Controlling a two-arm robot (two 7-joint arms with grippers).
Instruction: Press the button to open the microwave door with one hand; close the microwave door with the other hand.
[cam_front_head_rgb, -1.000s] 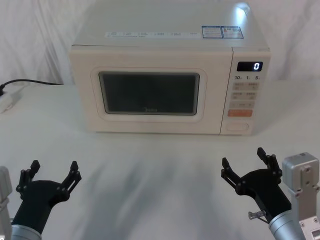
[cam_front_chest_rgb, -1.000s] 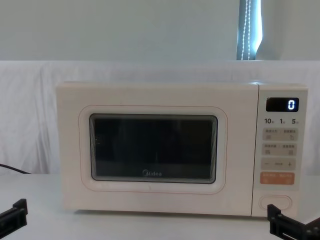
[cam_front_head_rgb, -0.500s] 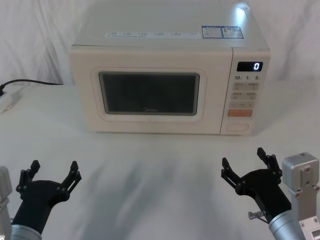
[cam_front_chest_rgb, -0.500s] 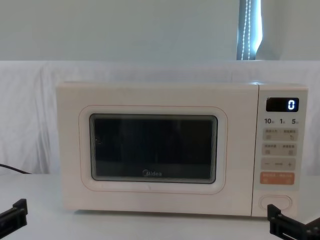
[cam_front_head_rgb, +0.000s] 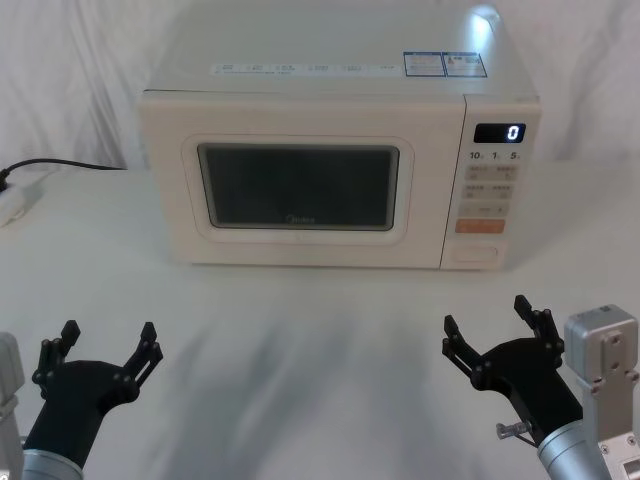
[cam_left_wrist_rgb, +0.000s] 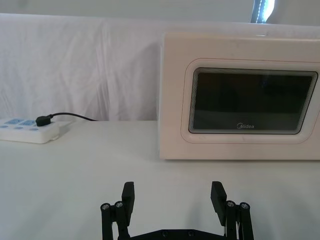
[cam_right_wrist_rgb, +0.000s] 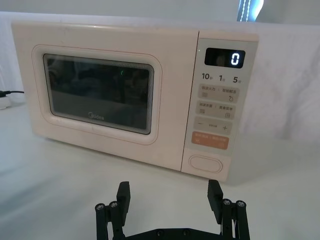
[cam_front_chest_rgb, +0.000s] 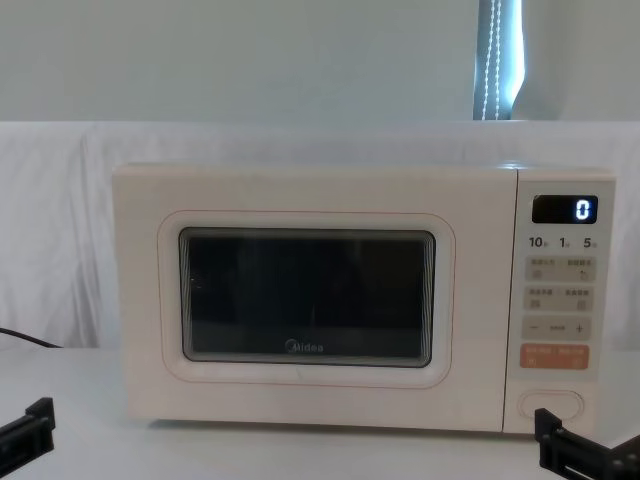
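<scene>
The cream microwave (cam_front_head_rgb: 340, 90) stands at the back of the table with its door (cam_front_head_rgb: 298, 186) shut flush. Its dark window carries the Midea logo (cam_front_chest_rgb: 305, 347). The pill-shaped button (cam_front_head_rgb: 474, 254) sits at the bottom of the control panel, under the orange key (cam_right_wrist_rgb: 213, 141); the button (cam_right_wrist_rgb: 206, 164) also faces the right wrist camera. My left gripper (cam_front_head_rgb: 97, 347) hovers open over the near left of the table. Over the near right, my right gripper (cam_front_head_rgb: 488, 320) is open too, short of the button and touching nothing.
A white power strip (cam_left_wrist_rgb: 27, 130) with a black plug and cable (cam_front_head_rgb: 60, 164) lies at the far left of the table. White cloth hangs behind the table. Bare table top lies between the grippers and the microwave.
</scene>
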